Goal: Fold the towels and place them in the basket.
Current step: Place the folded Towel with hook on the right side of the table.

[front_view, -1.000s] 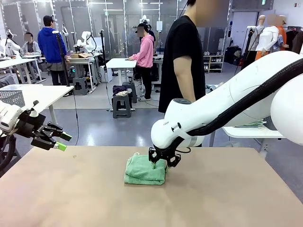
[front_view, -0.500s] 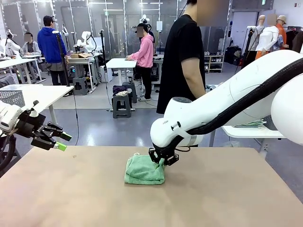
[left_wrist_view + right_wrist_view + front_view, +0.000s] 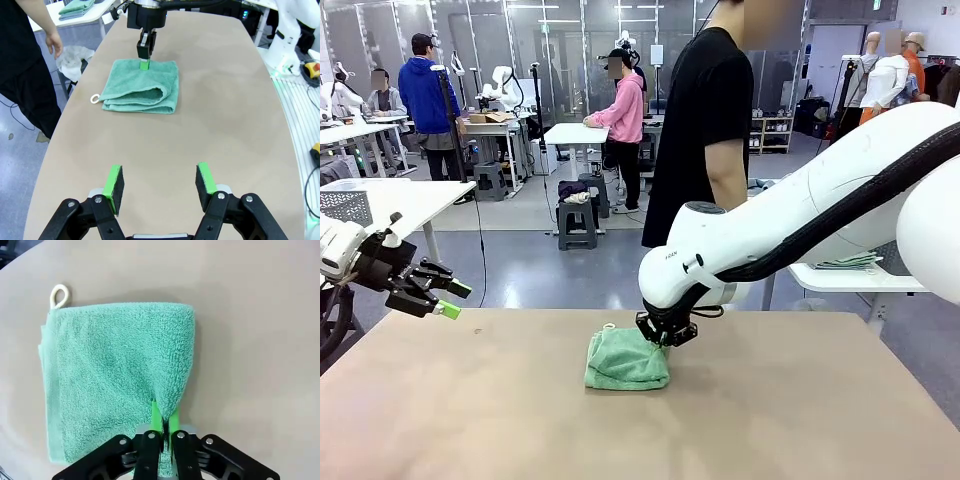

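Tan board made up the surface (image 3: 800, 420). A person (image 3: 705, 110) in a black shirt stood at its far edge, one hand (image 3: 54, 44) hanging loose. Beyond that person, a white side surface (image 3: 102, 11) carried stacked towels (image 3: 75, 7).

The right arm (image 3: 800, 220) reached across the middle and, from the front, hid the far right corner of the mint-green towel (image 3: 625, 362). That towel lay folded and flat near the middle of the surface. The left arm (image 3: 350, 255) hung off the left edge. The left jaws were wide apart and held nothing.

A second earlier the right jaws had stood open astride the towel's right edge. Now they were pinched fully together on a raised ridge of that edge. The person had leaned slightly to the left.

The folded towel was close to square, so its long axis could not be told. Its layered edges faced the robot's left, and its hanging loop (image 3: 59, 294) pointed toward the person's side.
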You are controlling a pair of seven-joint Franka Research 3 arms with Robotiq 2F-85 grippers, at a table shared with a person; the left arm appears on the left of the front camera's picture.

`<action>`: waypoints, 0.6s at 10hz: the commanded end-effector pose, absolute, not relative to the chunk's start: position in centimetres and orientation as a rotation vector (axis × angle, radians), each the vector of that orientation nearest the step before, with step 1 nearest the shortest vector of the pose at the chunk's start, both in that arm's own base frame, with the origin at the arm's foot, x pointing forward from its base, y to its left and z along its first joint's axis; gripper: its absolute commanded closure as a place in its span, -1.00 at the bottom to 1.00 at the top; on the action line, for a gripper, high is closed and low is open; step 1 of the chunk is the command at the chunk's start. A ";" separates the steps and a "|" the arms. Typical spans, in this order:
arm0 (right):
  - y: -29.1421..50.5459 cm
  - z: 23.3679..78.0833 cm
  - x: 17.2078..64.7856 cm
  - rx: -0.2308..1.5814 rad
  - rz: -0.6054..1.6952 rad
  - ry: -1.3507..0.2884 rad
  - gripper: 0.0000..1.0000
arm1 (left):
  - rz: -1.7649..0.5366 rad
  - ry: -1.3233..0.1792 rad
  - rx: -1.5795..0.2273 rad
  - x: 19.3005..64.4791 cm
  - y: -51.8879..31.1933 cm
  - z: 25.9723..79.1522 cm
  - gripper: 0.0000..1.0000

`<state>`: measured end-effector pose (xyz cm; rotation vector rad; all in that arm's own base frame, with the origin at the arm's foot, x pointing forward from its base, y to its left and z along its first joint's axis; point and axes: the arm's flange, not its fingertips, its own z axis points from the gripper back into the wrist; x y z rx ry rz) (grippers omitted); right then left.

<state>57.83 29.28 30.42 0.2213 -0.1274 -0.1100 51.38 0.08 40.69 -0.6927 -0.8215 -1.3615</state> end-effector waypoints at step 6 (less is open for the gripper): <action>28.0 30.4 57.5 0.168 -0.064 -0.159 0.89 | -1.371 -0.829 -0.688 51.2 0.1 40.7 -0.47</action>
